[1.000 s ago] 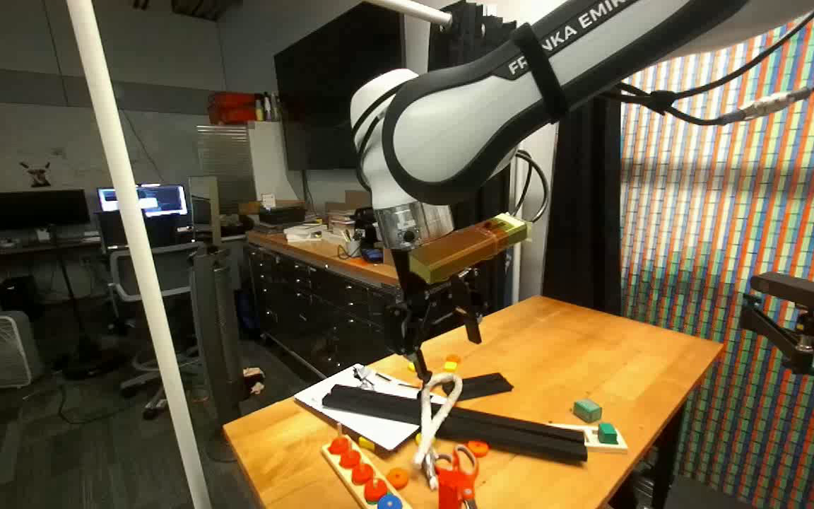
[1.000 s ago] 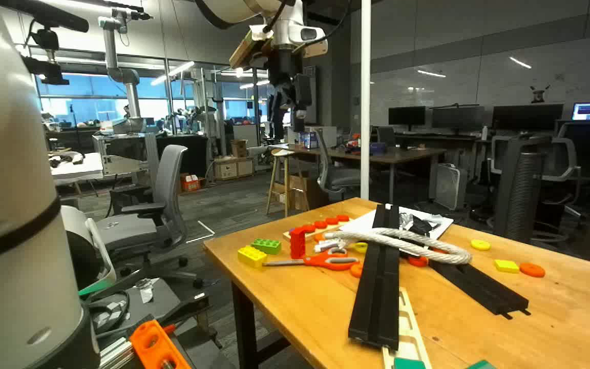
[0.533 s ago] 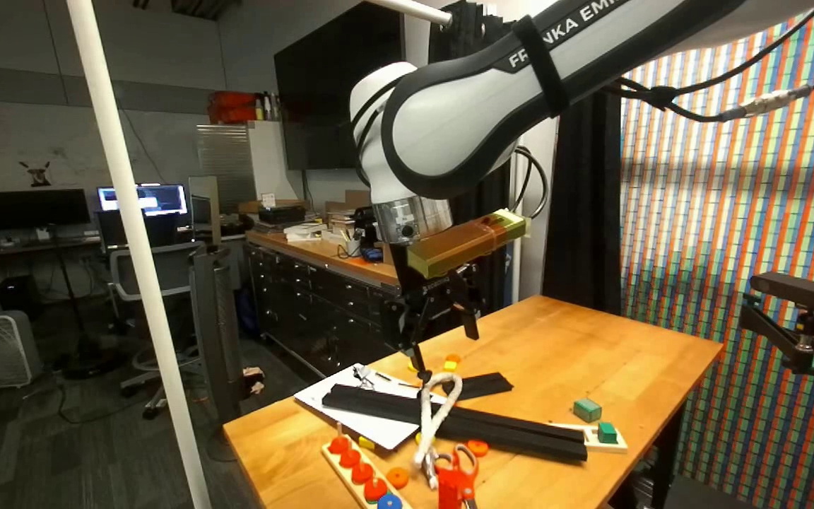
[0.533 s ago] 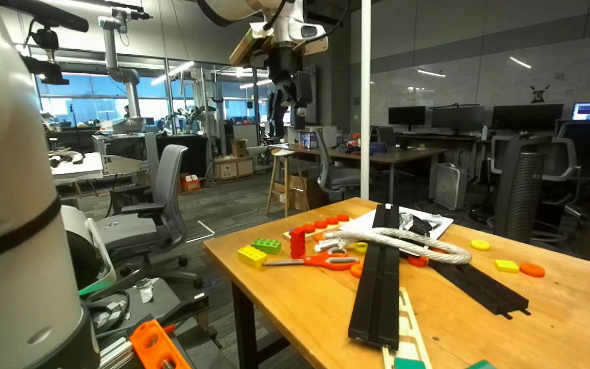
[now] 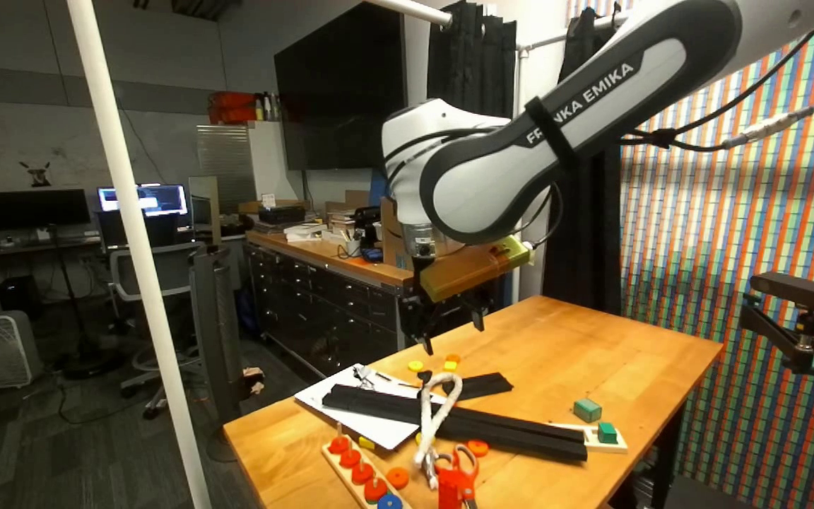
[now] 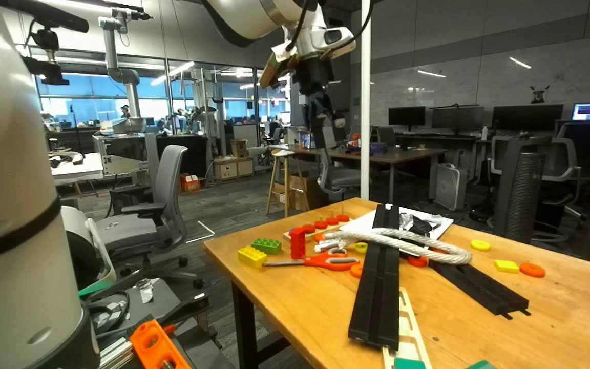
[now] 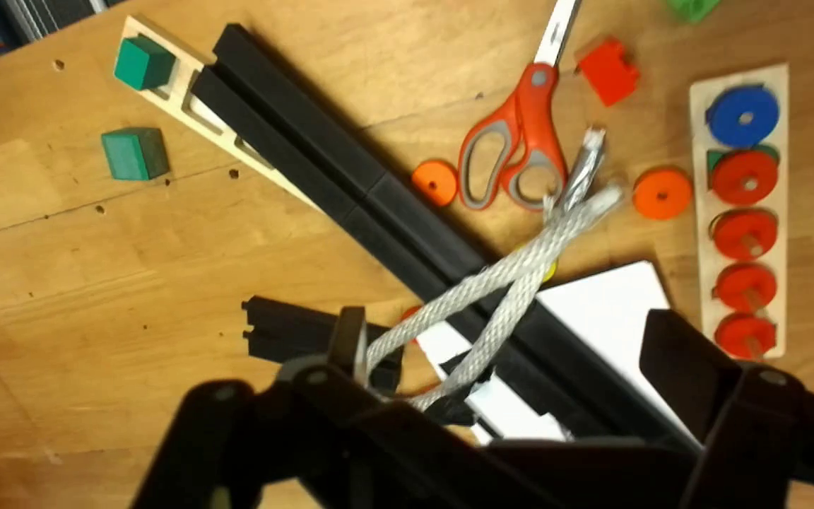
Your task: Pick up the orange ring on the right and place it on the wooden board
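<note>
Well above the tabletop point(image 5: 555, 353), the Franka arm point(image 5: 492, 187) slants down to a gripper point(image 5: 452, 332), its fingers point(image 7: 682, 360) spread, pointing downward. Loose orange rings point(image 6: 531, 270) lie beside a yellow block point(image 6: 506, 265), the scissors point(image 7: 538, 106) and the peg board point(image 7: 702, 92), outside the white panel point(image 7: 605, 304).

Behind the far left edge of the bench point(image 5: 569, 353) stand black drawer cabinets point(image 5: 308, 307), and beyond its far corner hangs a black curtain point(image 5: 587, 233). In an exterior view, a grey office chair point(image 6: 169, 189) stands on dark carpet point(image 6: 238, 202) near the left corner, with bright glass panes point(image 6: 154, 105) behind it.
</note>
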Robot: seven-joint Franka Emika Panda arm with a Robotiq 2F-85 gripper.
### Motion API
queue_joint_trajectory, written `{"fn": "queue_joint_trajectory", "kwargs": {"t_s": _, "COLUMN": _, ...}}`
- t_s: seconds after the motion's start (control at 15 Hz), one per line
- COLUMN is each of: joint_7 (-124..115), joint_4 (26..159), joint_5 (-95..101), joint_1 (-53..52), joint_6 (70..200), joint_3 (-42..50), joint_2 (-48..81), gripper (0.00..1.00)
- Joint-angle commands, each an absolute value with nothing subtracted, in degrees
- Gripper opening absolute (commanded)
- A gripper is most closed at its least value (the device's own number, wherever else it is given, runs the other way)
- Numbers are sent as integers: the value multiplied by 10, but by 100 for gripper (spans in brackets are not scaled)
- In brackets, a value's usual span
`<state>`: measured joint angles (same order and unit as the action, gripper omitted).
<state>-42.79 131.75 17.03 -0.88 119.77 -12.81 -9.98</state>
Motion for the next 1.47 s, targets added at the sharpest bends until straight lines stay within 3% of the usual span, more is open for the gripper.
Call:
{"fn": "queue_joint_trajectory", "kwargs": {"t_s": 0.0, "joint_7": -472, "joint_4": 1340, "joint_5": 203, "joint_1": 21, "joint_6": 1323, "joint_3": -76, "joint_2": -79, "gripper": 100}}
{"fn": "queue_joint_trajectory", "kwargs": {"t_s": 0.33, "joint_7": -418, "joint_4": 1327, "joint_5": 134, "joint_1": 57, "joint_6": 1504, "joint_3": 6, "joint_2": 6, "gripper": 100}}
{"fn": "queue_joint_trajectory", "kwargs": {"t_s": 0.53, "joint_7": -313, "joint_4": 1294, "joint_5": -12, "joint_1": 61, "joint_6": 1549, "joint_3": 30, "joint_2": 69, "gripper": 100}}
{"fn": "queue_joint_trajectory", "kwargs": {"t_s": 0.87, "joint_7": -151, "joint_4": 1183, "joint_5": -205, "joint_1": 91, "joint_6": 1495, "joint_3": 19, "joint_2": 171, "gripper": 100}}
{"fn": "queue_joint_trajectory", "kwargs": {"t_s": 1.4, "joint_7": -199, "joint_4": 962, "joint_5": -188, "joint_1": 111, "joint_6": 1316, "joint_3": 71, "joint_2": 299, "gripper": 100}}
